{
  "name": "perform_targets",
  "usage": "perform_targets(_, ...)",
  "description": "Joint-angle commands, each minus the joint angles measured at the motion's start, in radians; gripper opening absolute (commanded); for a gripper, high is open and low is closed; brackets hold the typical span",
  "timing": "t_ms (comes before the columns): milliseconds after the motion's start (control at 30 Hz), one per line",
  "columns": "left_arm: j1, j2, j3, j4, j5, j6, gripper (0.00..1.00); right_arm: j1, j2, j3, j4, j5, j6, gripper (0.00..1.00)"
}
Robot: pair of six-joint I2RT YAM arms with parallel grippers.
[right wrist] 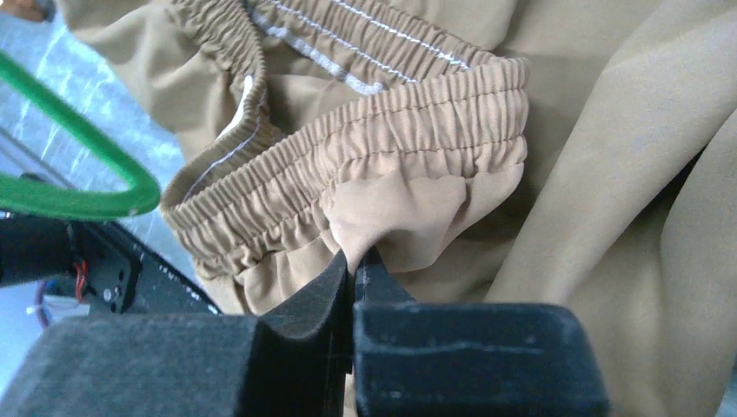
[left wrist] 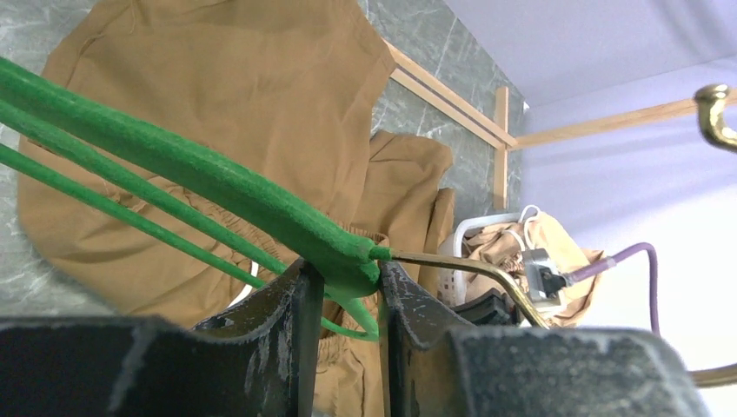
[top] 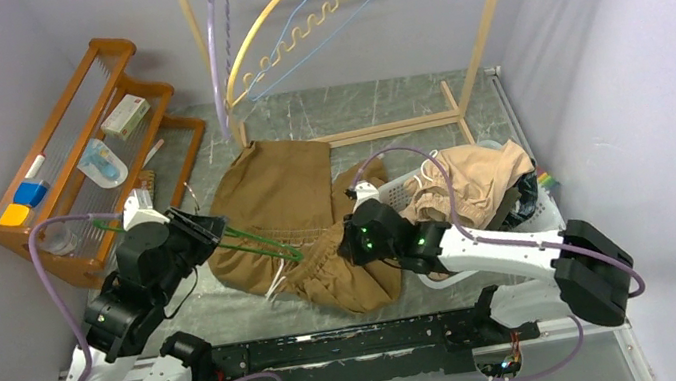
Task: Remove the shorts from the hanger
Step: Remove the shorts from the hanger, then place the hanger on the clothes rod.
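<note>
Right wrist view shows the right gripper (right wrist: 354, 265) pinched shut on a thin fold of the tan-brown shorts (right wrist: 417, 130) just under the elastic waistband. One rounded end of the green hanger (right wrist: 87, 201) sits just beside the waistband's opening. From the left wrist, the left gripper (left wrist: 346, 278) is clamped narrow on that hanger's neck, where the brass hook (left wrist: 452, 263) leaves it.

The shorts lie spread on the surface (top: 372, 105) between the two arms. Beyond them a white basket (top: 544, 210) holds beige shorts (top: 473, 175).

The step looks like drawing the waistband off the hanger. It would go best with the left arm holding the hanger steady while the right pulls slowly along the hanger's arm toward the basket. A fold that thin could slip, and the elastic or white drawstring could catch on the rounded end.
</note>
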Motion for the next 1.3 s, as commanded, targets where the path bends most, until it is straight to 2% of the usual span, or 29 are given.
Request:
perform_targets(0, 0.002, -0.003, 0.009, 0.017, -0.004, 0.002, 0.07, 0.000, -0.067, -0.027, 0.068, -0.128, -0.081, 0.05)
perform_targets(100, 0.003, 0.002, -0.010, 0.078, 0.062, 0.000, 0.07, 0.001, -0.086, -0.010, 0.110, -0.249, -0.130, 0.07)
perform_targets(133, 0.002, 0.007, -0.016, 0.099, 0.087, 0.001, 0.07, 0.001, -0.090, -0.006, 0.111, -0.243, -0.119, 0.13)
perform_targets(167, 0.002, 0.015, -0.020, 0.119, 0.111, -0.001, 0.07, 0.001, -0.092, 0.004, 0.097, -0.216, -0.111, 0.29)
perform_targets(200, 0.002, 0.025, -0.022, 0.137, 0.135, 0.000, 0.07, 0.001, -0.093, 0.019, 0.070, -0.178, -0.114, 0.35)
perform_targets(267, 0.003, 0.043, -0.025, 0.163, 0.177, 0.002, 0.07, 0.000, -0.101, 0.065, -0.007, -0.102, -0.125, 0.38)
perform_targets(400, 0.002, 0.065, -0.035, 0.177, 0.218, -0.007, 0.07, 0.001, -0.184, 0.073, -0.082, 0.044, -0.128, 0.53)
perform_targets(533, 0.002, 0.065, -0.067, 0.223, 0.249, -0.039, 0.07, 0.001, -0.315, 0.001, 0.025, -0.051, -0.221, 0.63)
perform_targets(600, 0.002, 0.070, -0.079, 0.238, 0.256, -0.062, 0.07, 0.001, -0.364, -0.057, 0.114, -0.134, -0.289, 0.72)
perform_targets(633, 0.002, 0.074, -0.080, 0.238, 0.256, -0.072, 0.07, 0.001, -0.377, -0.088, 0.166, -0.196, -0.324, 0.80)
perform_targets(700, 0.002, 0.085, -0.080, 0.247, 0.264, -0.086, 0.07, 0.001, -0.380, -0.117, 0.224, -0.288, -0.374, 0.85)
perform_targets(767, 0.002, 0.096, -0.079, 0.258, 0.279, -0.097, 0.07, 0.000, -0.350, -0.115, 0.233, -0.336, -0.398, 0.84)
perform_targets(967, 0.002, 0.124, -0.092, 0.329, 0.371, -0.119, 0.07, 0.002, -0.211, -0.004, 0.099, -0.359, -0.469, 0.68)
perform_targets(1167, 0.002, 0.173, -0.079, 0.345, 0.444, -0.104, 0.07, 0.003, -0.177, -0.004, 0.131, -0.374, -0.483, 0.42)
perform_targets(1267, 0.002, 0.180, -0.098, 0.384, 0.466, -0.117, 0.07, 0.002, -0.169, -0.009, 0.146, -0.381, -0.464, 0.25)
